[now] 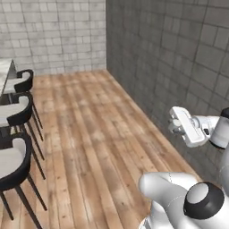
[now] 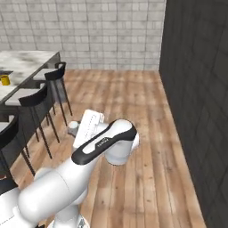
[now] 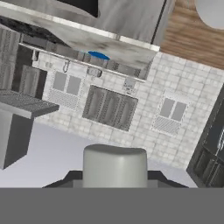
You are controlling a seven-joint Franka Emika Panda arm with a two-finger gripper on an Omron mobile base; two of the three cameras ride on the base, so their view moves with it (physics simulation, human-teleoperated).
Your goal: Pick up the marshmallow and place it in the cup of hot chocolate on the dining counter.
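In the hand view the marshmallow, an off-white stubby cylinder, sits between the two dark fingertips of my gripper, which is shut on it. The hand is raised over the wooden floor, away from the dining counter; from the base views the gripper points to the left. The cup of hot chocolate, a small yellow mug, stands on the counter at the far left. A corner of the counter also shows in the left base view.
Black bar stools with white seats line the counter's near side. A dark grey wall closes the right. Open wooden floor lies between them. The rolled hand view catches a blue plate on a counter.
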